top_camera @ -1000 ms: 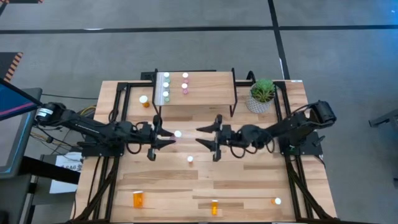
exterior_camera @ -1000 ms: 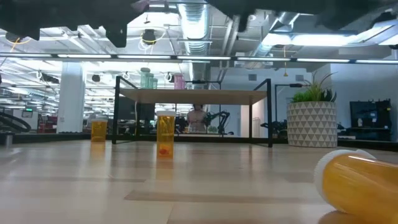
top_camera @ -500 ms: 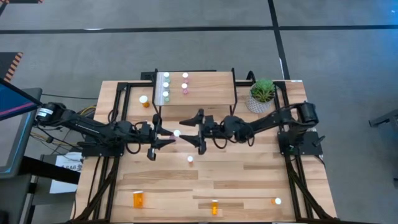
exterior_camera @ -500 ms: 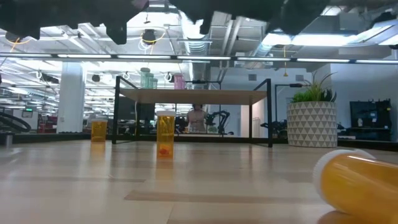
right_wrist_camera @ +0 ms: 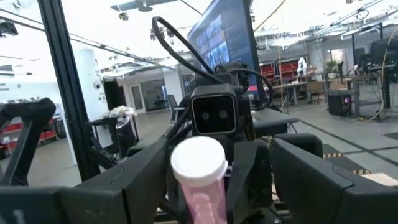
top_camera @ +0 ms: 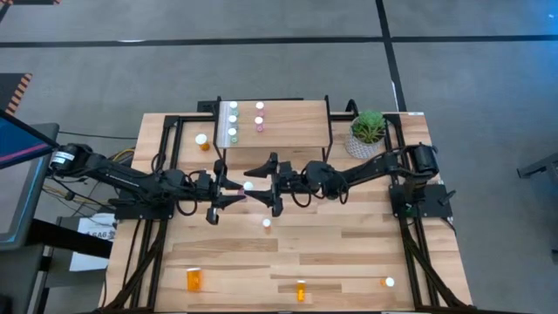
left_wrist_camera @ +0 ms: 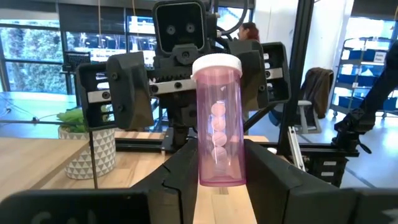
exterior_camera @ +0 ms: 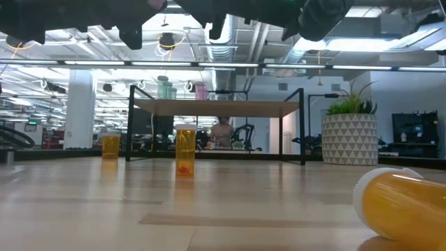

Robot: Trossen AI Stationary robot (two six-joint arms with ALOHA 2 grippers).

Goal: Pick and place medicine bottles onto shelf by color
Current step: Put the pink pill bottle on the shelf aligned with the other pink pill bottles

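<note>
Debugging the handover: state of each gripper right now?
Left gripper: shut on the pink bottle, held upright.
Right gripper: open, fingers on either side of that bottle, not gripping it yet.

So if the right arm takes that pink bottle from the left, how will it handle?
The translucent pink white-capped pill bottle holds only a few pills, so it is probably light. Its smooth round plastic wall may slip or twist between flat fingers. Held upright in the left end effector, with the open right end effector facing it, a mid-body pinch looks safest.
</note>
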